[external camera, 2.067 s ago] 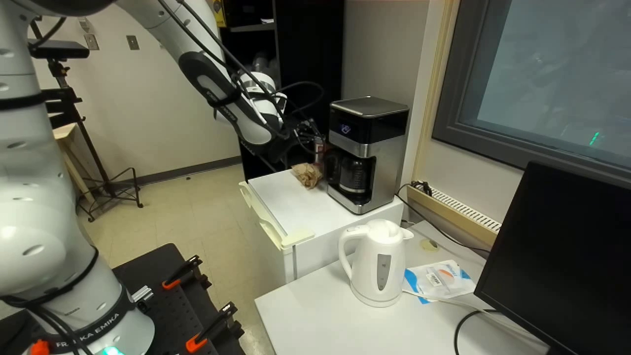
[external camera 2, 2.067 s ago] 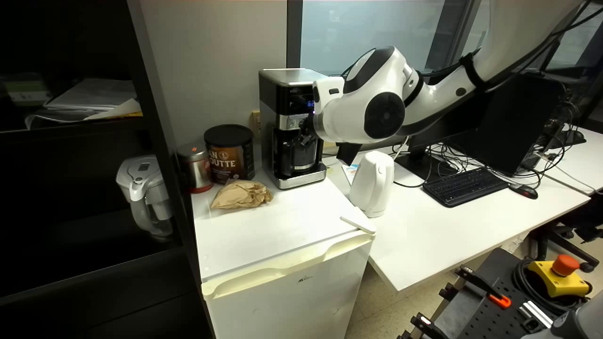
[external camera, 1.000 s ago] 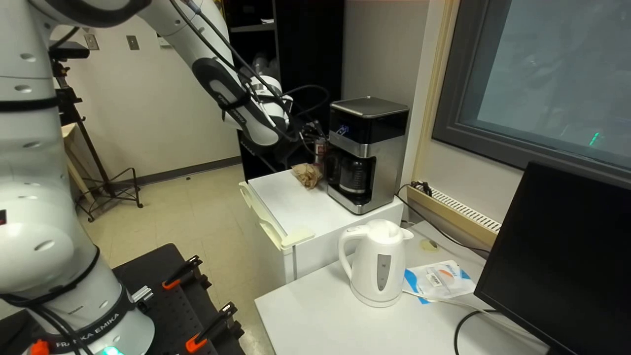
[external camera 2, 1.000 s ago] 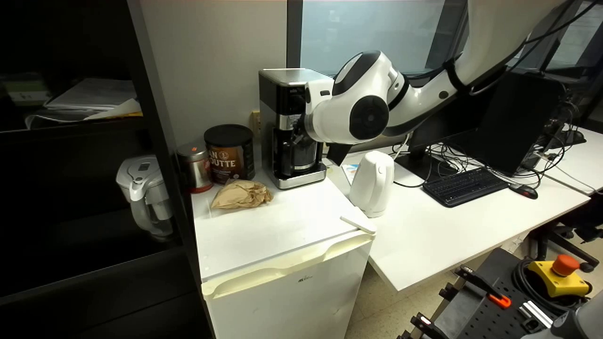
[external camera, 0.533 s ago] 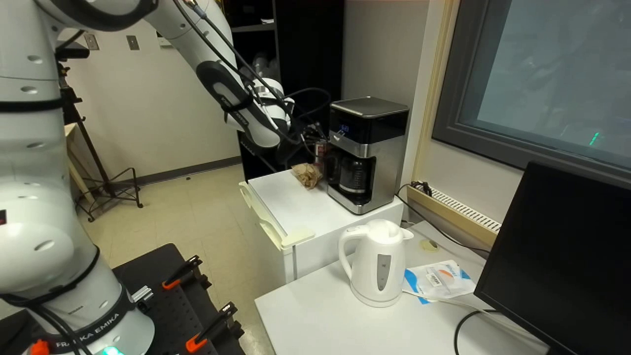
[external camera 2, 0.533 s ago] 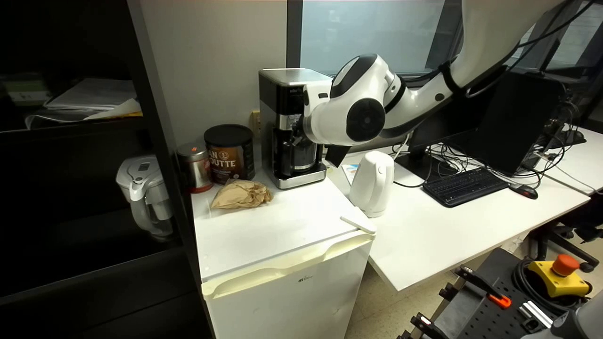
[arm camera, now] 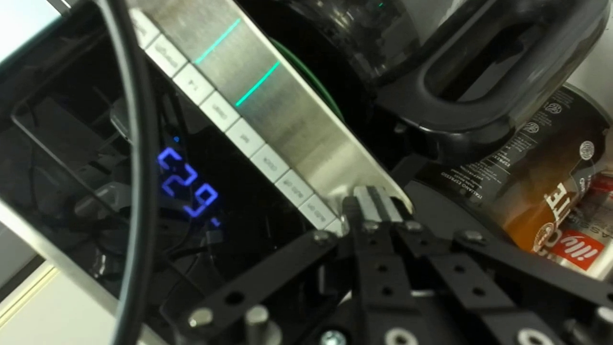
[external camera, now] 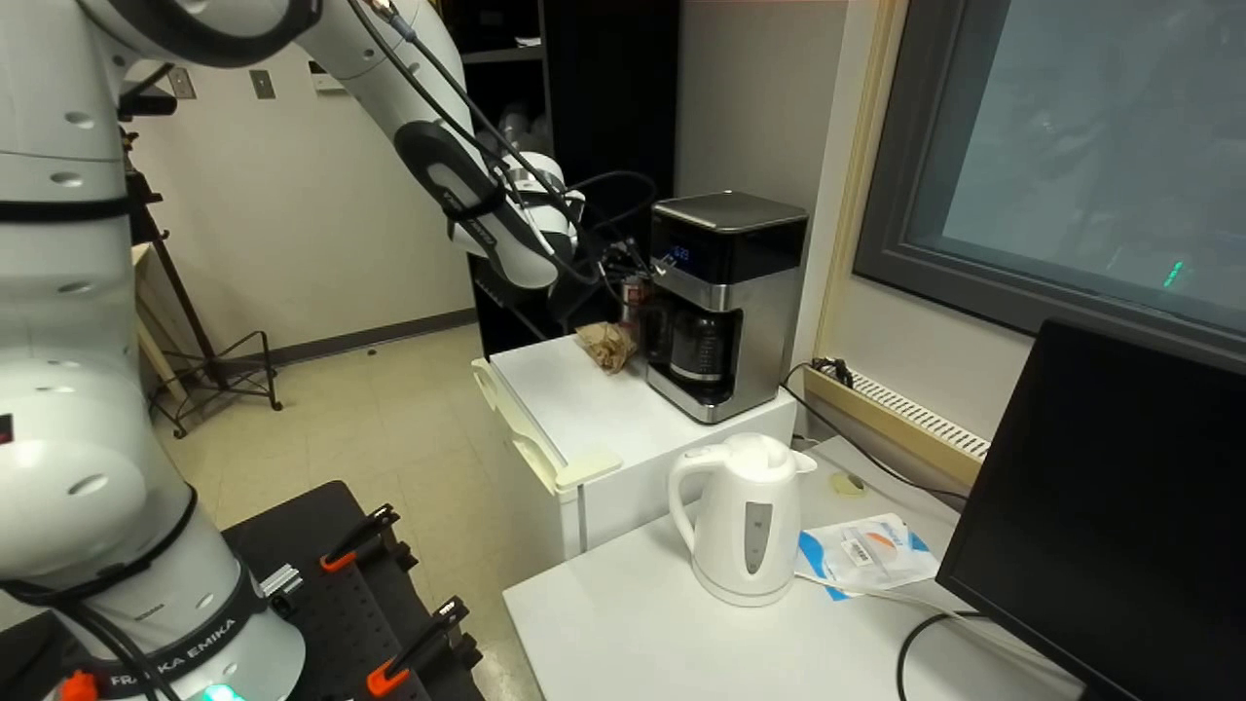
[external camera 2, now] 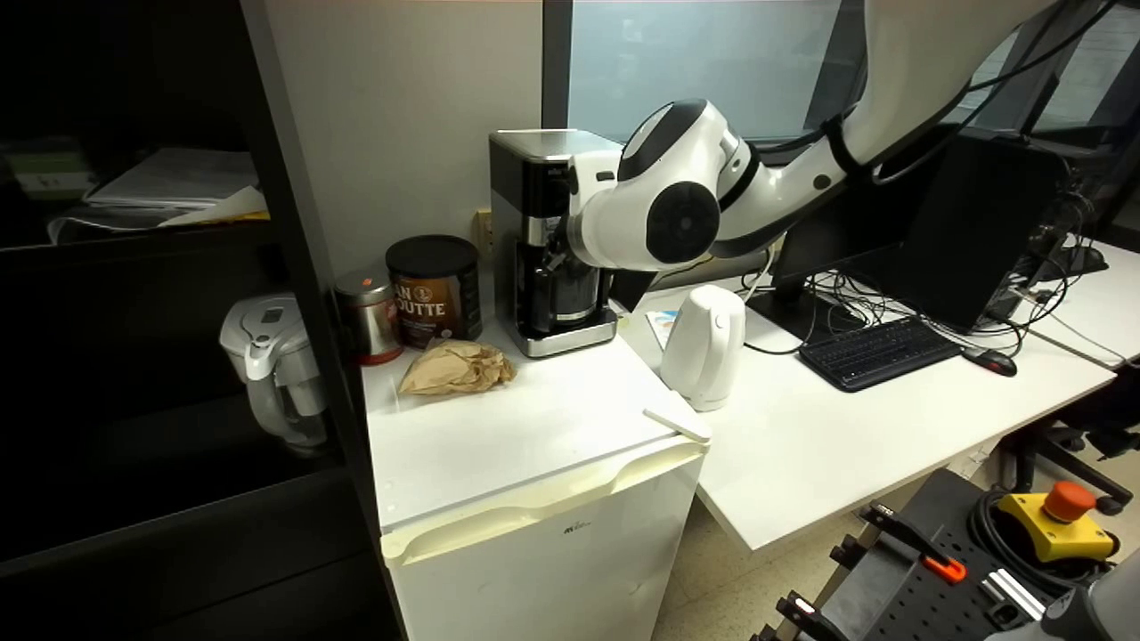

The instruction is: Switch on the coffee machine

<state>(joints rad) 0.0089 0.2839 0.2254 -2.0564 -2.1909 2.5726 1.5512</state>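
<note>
Pointing at the coffee machine [arm camera: 297, 132], the jaws stand pressed together, contact unclear.

Boxy black-and-silver drip coffee machine [external camera: 754, 316], blue-lit display [external camera: 679, 255].
Dark jointed hand [external camera: 652, 265] at the machine's upper front; contact cannot be confirmed. Dark glass carafe [external camera: 698, 346] seated in the lower bay. Machine stands upright on a low white fridge [external camera: 574, 404], crumpled brown paper bag [external camera: 605, 347] beside it. Loop-handled white plastic kettle [external camera: 725, 540] stands upright on the flat white worktop [external camera: 604, 628].
</note>
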